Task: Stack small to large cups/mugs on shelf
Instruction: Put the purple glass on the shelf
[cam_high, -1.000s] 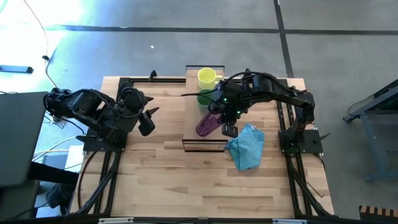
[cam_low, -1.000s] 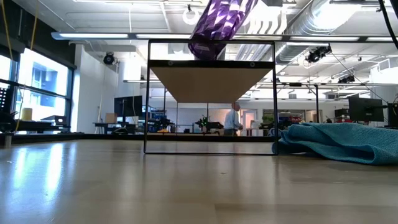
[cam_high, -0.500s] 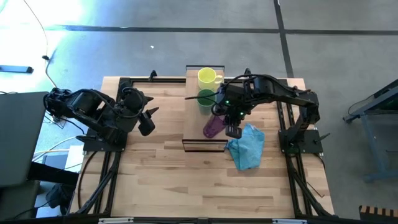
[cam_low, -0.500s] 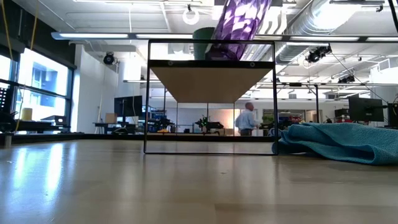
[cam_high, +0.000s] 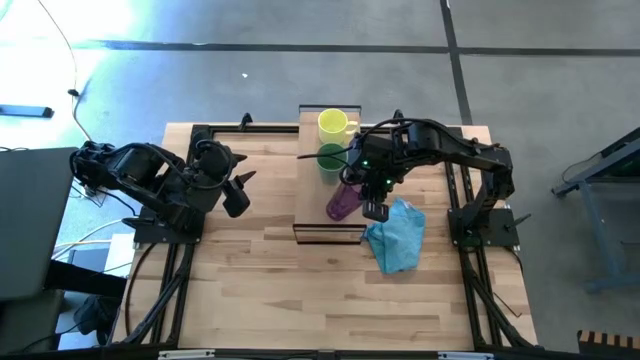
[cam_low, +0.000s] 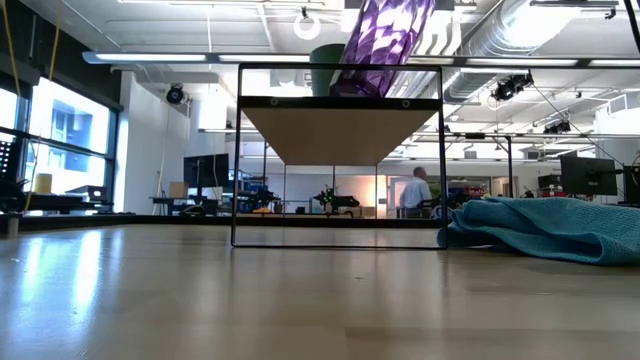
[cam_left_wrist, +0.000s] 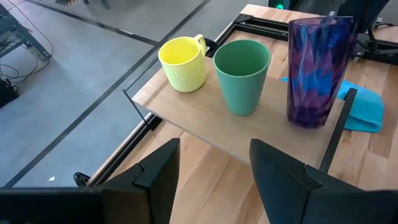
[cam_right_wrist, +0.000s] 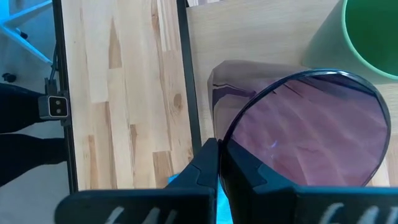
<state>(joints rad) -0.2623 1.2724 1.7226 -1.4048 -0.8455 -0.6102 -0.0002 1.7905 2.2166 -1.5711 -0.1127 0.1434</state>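
The tall translucent purple tumbler (cam_left_wrist: 319, 70), tilted a second ago, now stands upright on the long light-wood shelf with a dark edge (cam_left_wrist: 205, 124). It has stayed put over the last half second, so I judge it placed and only the release left. The right gripper (cam_right_wrist: 219, 163) still pinches the tumbler's rim, one finger inside and one outside. Just beyond the tumbler from this gripper stands the small green cup (cam_left_wrist: 242, 74), and past that the yellow handled mug (cam_left_wrist: 183, 62), the three in a row, apart from one another. The crumpled blue cloth (cam_high: 397, 234) lies on the slatted wooden tabletop (cam_high: 260, 280) right beside the gripper, off the shelf. The left gripper (cam_left_wrist: 211, 174) waits well away across the table, fingers spread, aimed at the shelf. In the room behind, a person (cam_low: 412, 193) walks far off
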